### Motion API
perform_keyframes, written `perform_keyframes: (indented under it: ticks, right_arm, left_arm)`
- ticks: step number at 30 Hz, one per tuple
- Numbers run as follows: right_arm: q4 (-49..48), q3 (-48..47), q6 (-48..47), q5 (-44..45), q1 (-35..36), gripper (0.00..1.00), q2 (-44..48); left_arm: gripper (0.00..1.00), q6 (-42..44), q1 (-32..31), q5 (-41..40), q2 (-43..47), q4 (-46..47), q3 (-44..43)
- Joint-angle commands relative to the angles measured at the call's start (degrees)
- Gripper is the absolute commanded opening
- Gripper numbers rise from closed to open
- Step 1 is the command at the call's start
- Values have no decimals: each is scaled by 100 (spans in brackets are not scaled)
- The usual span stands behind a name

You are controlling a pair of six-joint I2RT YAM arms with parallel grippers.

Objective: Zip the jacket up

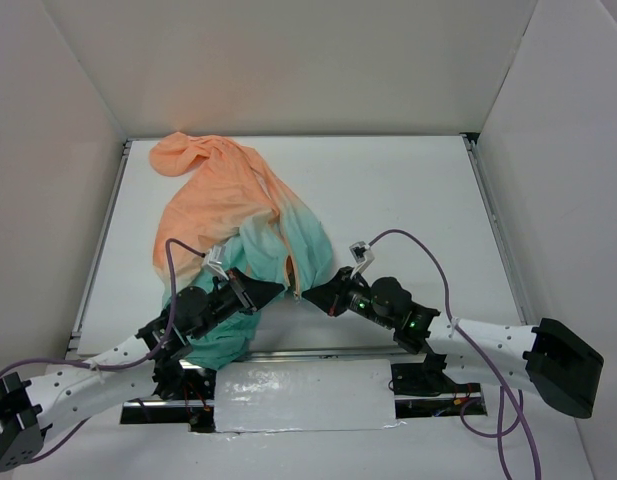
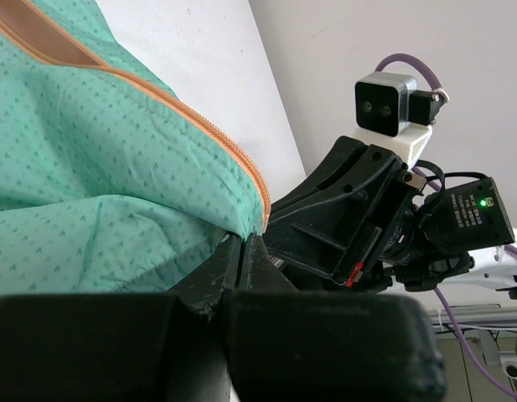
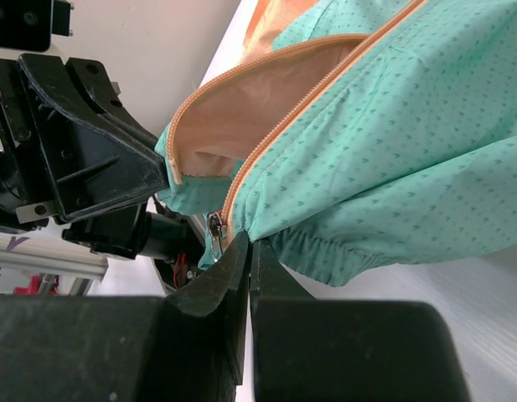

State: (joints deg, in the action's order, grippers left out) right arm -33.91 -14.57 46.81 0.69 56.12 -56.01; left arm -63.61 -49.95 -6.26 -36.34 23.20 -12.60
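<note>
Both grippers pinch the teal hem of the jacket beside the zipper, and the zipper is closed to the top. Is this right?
No, the zipper is open: the right wrist view shows its two sides spread apart, slider down at the hem. The left gripper and right gripper do pinch the teal hem of the jacket.

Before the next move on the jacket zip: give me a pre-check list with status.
1. Left claw shut on the jacket hem: ok.
2. Right claw shut on the hem beside the slider: ok.
3. Slider at the bottom end of the zipper: ok.
4. Zipper halves joined: not ok, they gape apart.
5. Pin seated in slider: cannot tell.
</note>
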Motion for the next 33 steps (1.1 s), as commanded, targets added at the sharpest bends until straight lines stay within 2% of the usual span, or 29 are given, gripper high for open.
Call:
perform_keyframes:
  ticks: [1, 33]
  right_arm:
    - [-432, -160, 13, 116, 31, 0, 116]
    - [-265, -433, -110, 169, -31, 0, -6]
  left_arm:
    - [0, -134, 21, 46, -58, 475, 91]
    - [0, -195, 21, 196, -400, 686, 56]
